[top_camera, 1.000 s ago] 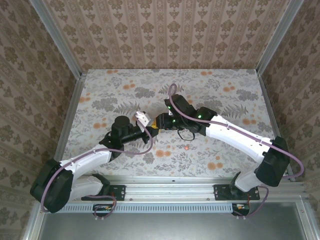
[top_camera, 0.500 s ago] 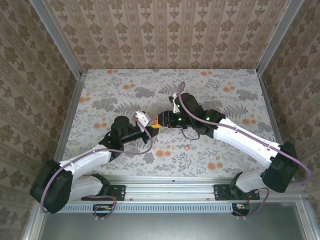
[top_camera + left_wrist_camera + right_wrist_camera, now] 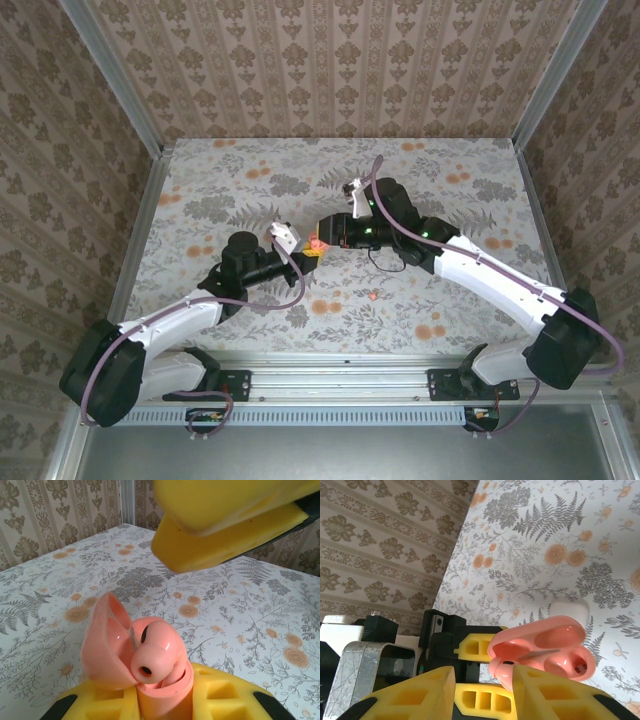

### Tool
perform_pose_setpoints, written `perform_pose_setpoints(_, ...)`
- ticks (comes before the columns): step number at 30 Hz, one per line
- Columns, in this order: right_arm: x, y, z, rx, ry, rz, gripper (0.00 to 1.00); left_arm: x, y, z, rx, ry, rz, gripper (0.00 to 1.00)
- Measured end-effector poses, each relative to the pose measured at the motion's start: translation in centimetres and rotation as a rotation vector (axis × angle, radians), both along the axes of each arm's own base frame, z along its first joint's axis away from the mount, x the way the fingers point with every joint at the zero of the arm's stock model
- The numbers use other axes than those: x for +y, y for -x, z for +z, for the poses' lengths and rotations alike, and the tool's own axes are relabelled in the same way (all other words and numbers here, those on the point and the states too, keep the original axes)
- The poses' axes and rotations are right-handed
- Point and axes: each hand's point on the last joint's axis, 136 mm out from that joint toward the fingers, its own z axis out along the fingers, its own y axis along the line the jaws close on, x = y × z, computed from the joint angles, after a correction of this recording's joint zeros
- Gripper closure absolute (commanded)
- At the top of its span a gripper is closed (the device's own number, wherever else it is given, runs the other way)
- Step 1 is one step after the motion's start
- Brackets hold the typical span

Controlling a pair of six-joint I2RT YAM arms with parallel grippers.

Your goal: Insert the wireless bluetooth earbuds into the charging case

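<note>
Back from the meeting point goes my right gripper (image 3: 484, 682), which a second ago was nose to nose with my left gripper (image 3: 162, 692). It now sits a little farther up the table and its arm has swung out to the right, while my left arm has stayed put. My left gripper is closed hard on the lower half of a coral-pink, rounded plastic charging case (image 3: 167, 702), pinched between my yellow pads (image 3: 227, 697) and held above the flower-patterned table top (image 3: 220, 190). The case's lid (image 3: 107, 640) is hinged open and leans away to one side. One coral-pink earbud (image 3: 155, 652) sits in the base, its rounded body with a dark opening poking up above the rim. My right gripper hovers just beside the open case without touching it; its yellow fingers (image 3: 225, 540) stand partly apart, and I see nothing between them. A small red-coral earbud (image 3: 373, 295) lies loose on the table, nearer my bases and well apart from both grippers. From my right wrist, a white rounded object (image 3: 568, 612) rests on the table just beyond the case; I cannot tell what it is.
</note>
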Motion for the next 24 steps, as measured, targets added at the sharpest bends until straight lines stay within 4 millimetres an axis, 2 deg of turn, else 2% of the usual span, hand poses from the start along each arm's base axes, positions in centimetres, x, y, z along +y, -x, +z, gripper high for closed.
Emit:
perform_pose_setpoints(9,0.8,-0.2,-2.1,0.052,0.003,0.034,0.64,0.0,0.0,0.0,0.000,0.000,0.000,0.97)
perform_pose_setpoints(24,1.8,-0.2,-2.2,0.070,-0.073,0.098,0.67,0.1,0.3,0.7,-0.014,0.013,-0.006,0.97)
